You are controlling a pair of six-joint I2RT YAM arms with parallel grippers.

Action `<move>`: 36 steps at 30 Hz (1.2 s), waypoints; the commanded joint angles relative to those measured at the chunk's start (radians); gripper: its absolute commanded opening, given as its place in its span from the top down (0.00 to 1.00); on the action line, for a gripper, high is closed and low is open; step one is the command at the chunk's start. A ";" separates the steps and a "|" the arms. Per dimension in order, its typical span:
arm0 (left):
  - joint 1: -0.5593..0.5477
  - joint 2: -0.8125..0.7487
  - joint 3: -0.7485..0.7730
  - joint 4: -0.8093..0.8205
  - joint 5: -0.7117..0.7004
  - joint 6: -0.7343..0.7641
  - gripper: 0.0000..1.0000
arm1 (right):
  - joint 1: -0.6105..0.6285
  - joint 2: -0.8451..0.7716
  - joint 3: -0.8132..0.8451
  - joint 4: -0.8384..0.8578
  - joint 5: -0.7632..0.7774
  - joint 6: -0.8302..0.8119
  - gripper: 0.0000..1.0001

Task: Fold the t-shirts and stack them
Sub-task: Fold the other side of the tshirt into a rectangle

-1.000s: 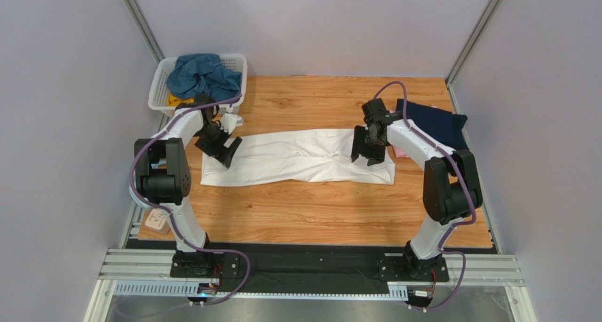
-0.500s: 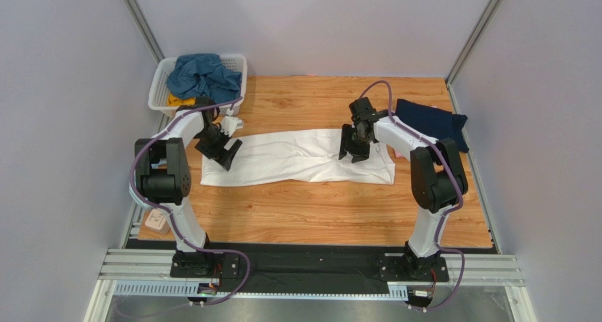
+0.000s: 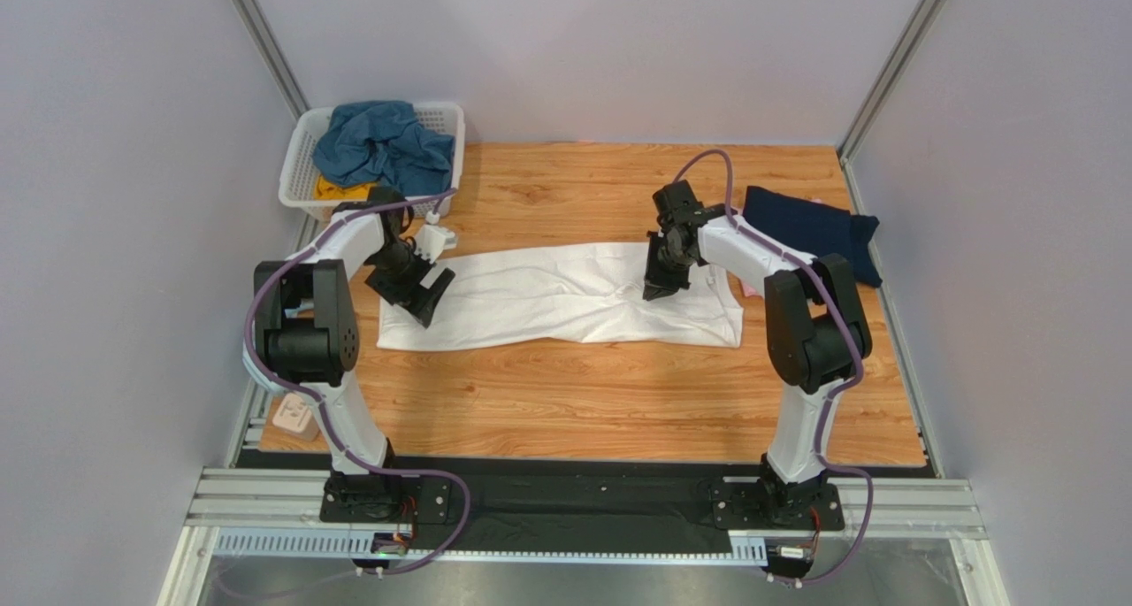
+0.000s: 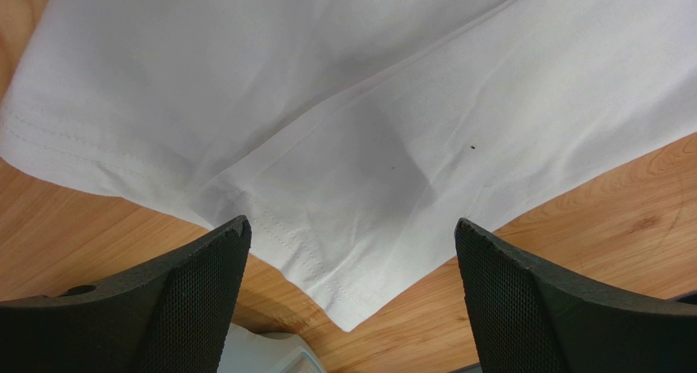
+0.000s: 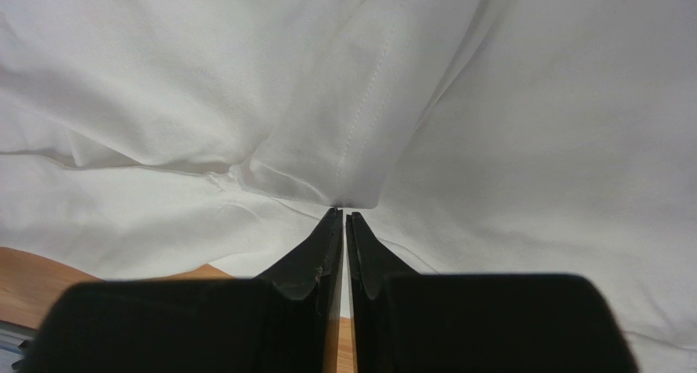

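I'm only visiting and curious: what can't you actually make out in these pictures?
Top view: what fills the basket under the teal-blue t-shirt.
Top view: beige object near the left arm, too small.
Left wrist view: pale object cut off by the bottom edge.
Right wrist view: how much white t-shirt the right gripper pinches; fingers hide it.

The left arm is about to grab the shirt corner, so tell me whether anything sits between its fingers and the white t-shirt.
Nothing visible does. The left gripper hangs open directly over a corner of the white t-shirt, and that corner lies flat on the wooden table between the two fingers.
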 commanded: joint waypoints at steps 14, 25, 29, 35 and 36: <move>0.002 -0.069 -0.030 0.012 -0.023 0.032 0.00 | -0.001 0.165 0.273 -0.012 -0.043 -0.015 0.97; 0.002 -0.071 -0.036 0.006 -0.028 0.034 0.00 | 0.034 -0.063 0.189 -0.062 0.224 -0.115 0.41; 0.002 -0.068 -0.033 0.003 -0.022 0.030 0.00 | 0.105 -0.122 0.158 -0.091 0.394 -0.188 0.41; 0.004 -0.068 -0.014 -0.014 -0.009 0.024 0.00 | 0.212 -0.080 0.141 -0.122 0.554 -0.267 0.46; 0.004 -0.068 -0.011 -0.021 -0.006 0.024 0.00 | 0.224 -0.070 0.140 -0.125 0.577 -0.271 0.46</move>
